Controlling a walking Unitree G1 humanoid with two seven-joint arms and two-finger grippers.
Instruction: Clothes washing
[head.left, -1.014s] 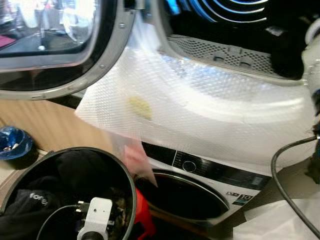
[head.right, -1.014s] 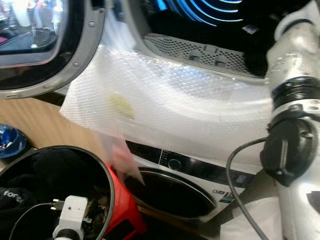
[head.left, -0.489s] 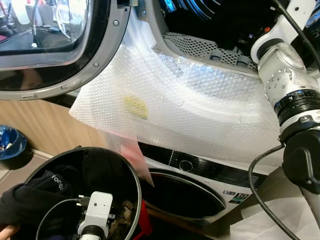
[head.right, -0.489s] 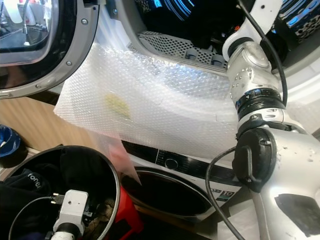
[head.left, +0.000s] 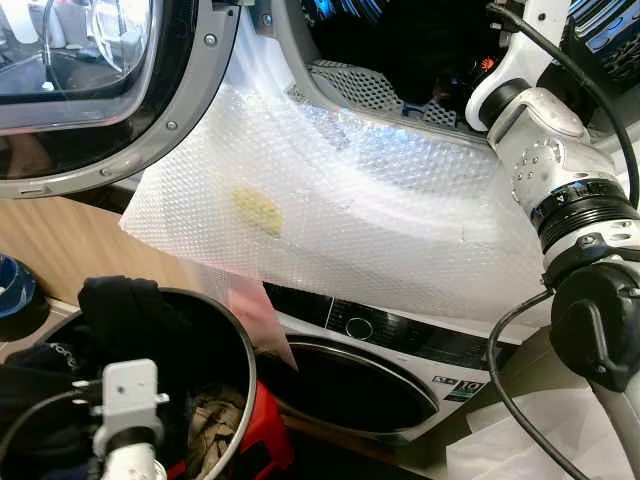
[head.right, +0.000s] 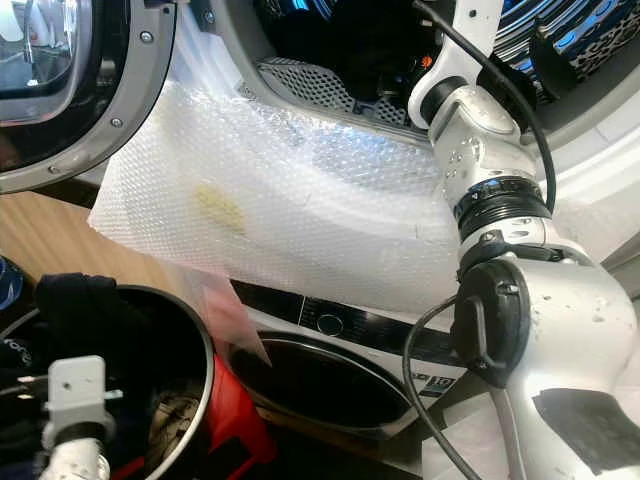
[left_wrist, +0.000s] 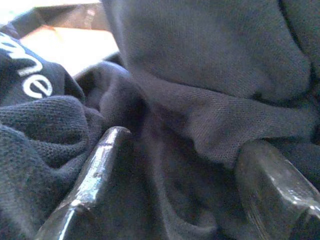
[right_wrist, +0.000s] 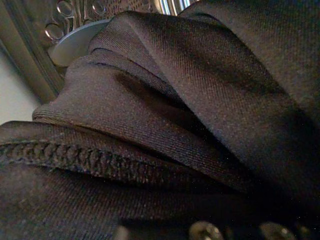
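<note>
The left end effector (left_wrist: 170, 200) is down in the round black basket (head.left: 235, 330) by the robot's left side, and its two fingers (left_wrist: 95, 175) are wide apart among dark cloth, with white letters (left_wrist: 210, 125) off to their left. The right arm (head.left: 560, 190) goes up into the open top machine (head.left: 400, 40), where the right wrist view has dark brown cloth (right_wrist: 165, 135) right up close against the shiny drum wall, but I cannot tell if the right end effector is wide or pinched. Bubble wrap (head.left: 370, 220) hangs over the front, above the lower washer door (head.left: 350, 385).
</note>
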